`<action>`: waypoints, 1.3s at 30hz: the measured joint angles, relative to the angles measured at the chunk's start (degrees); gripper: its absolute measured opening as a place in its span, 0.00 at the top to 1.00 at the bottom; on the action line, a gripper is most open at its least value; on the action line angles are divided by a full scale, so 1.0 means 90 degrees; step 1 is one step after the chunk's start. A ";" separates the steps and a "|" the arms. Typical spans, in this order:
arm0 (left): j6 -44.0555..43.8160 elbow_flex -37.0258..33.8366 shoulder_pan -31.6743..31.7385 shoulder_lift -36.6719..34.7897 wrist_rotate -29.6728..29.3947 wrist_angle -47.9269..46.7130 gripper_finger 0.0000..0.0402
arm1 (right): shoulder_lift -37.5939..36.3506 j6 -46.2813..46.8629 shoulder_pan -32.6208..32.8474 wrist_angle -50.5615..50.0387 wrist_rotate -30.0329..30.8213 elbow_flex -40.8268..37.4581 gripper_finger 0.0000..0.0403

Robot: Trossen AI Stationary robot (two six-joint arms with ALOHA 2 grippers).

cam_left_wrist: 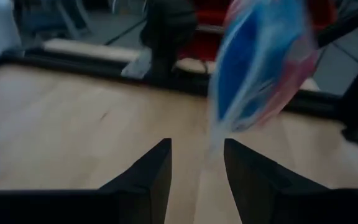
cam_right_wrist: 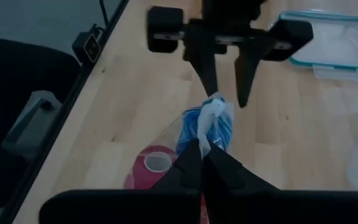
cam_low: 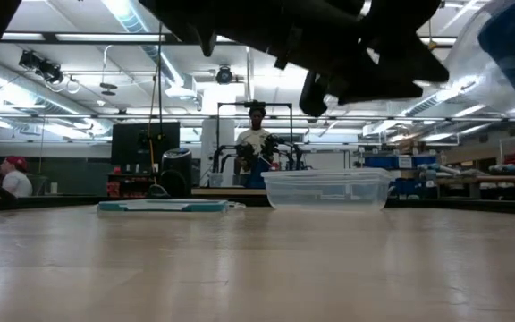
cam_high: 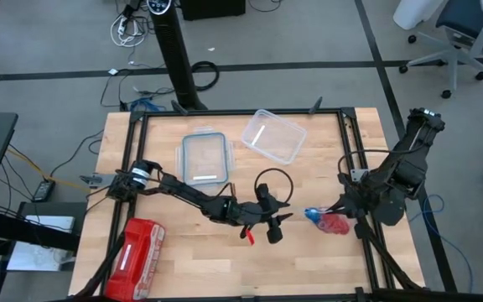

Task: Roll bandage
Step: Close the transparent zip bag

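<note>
One bagged bandage point(cam_right_wrist: 219, 127) pinched by right fingers point(cam_right_wrist: 202, 155); left fingers point(cam_left_wrist: 197, 165) apart, empty.

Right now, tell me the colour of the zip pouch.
Red pouch with white markings, clearest in the high view.

Wooden table point(cam_high: 199, 268), red pouch point(cam_high: 132, 249), lid point(cam_high: 204, 157), clear container point(cam_high: 273, 135) (tilted)

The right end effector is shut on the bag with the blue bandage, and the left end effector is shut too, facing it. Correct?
Not quite. The left end effector is open, as the right wrist view shows. The right end effector is indeed shut on the bag.
</note>
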 joint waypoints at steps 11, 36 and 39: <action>-0.0939 -0.0002 0.0300 -0.0005 0.1034 -0.0066 0.62 | -0.0034 -0.0020 0.0055 0.0114 0.0113 0.0000 1.00; 0.0236 0.0776 0.0316 -0.0805 0.1308 -0.2535 1.00 | 0.0030 0.0559 -0.0017 0.0179 -0.0062 0.0000 1.00; 0.0210 0.1259 0.0316 -0.0964 0.1576 -0.3659 1.00 | 0.0094 0.0703 -0.0260 0.0180 -0.0315 0.0000 1.00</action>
